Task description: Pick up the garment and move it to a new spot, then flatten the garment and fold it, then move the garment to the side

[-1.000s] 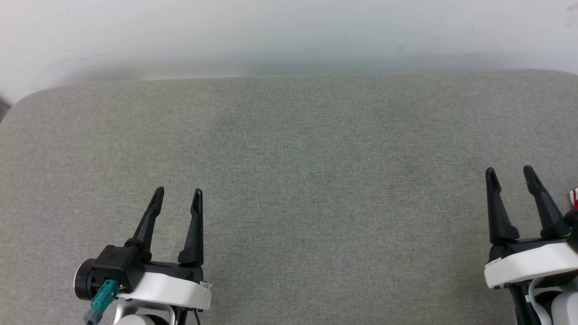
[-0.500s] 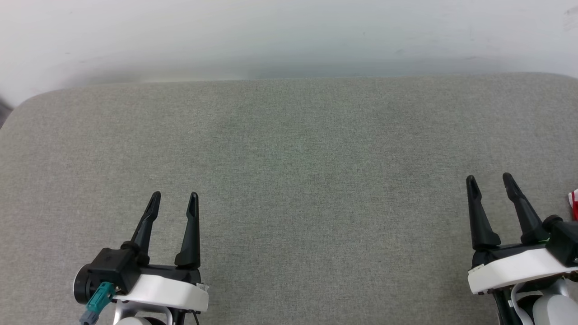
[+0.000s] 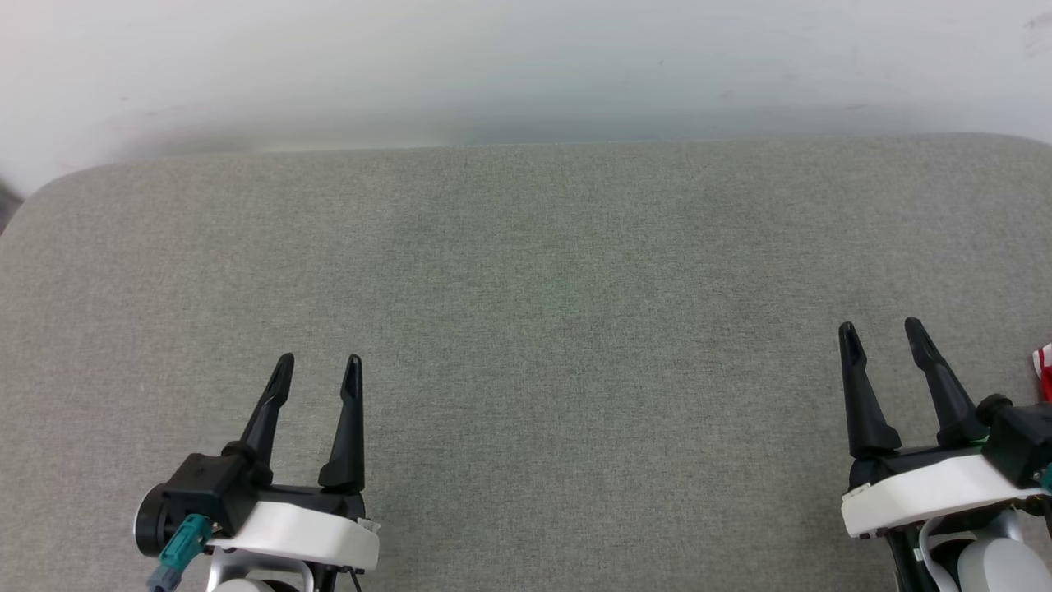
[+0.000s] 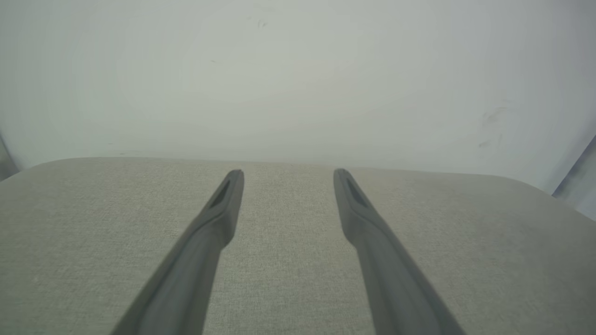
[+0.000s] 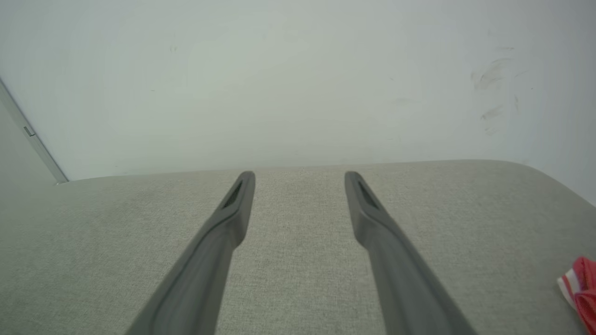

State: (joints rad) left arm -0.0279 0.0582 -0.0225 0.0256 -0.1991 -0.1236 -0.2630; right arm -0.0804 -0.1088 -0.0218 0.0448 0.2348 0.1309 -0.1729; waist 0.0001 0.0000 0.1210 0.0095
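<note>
Left claw (image 3: pixel 319 359): fingers spread, nothing between them, well above the near left of the desk (image 3: pixel 526 329). Right claw (image 3: pixel 880 325): also spread wide and empty, near right. Both point toward the white wall (image 3: pixel 526 66) behind.

Garment (image 3: pixel 1044 363): a small red-and-white striped corner pokes in at the far right edge of the head view, just beside the right claw's wrist, lying on the grey cloth top. The right wrist view has the same corner low on its right. Neither claw touches it. The rest of it is out of frame, so I cannot tell whether it is crumpled, flat or folded.

Progress, my reading: ambiguous. No cloth lies on the desk between the claws, and both are unloaded. That fits either a start, with pick-up, flattening, folding and shifting all left, or an end, with the garment already set aside. The frames do not settle which.
</note>
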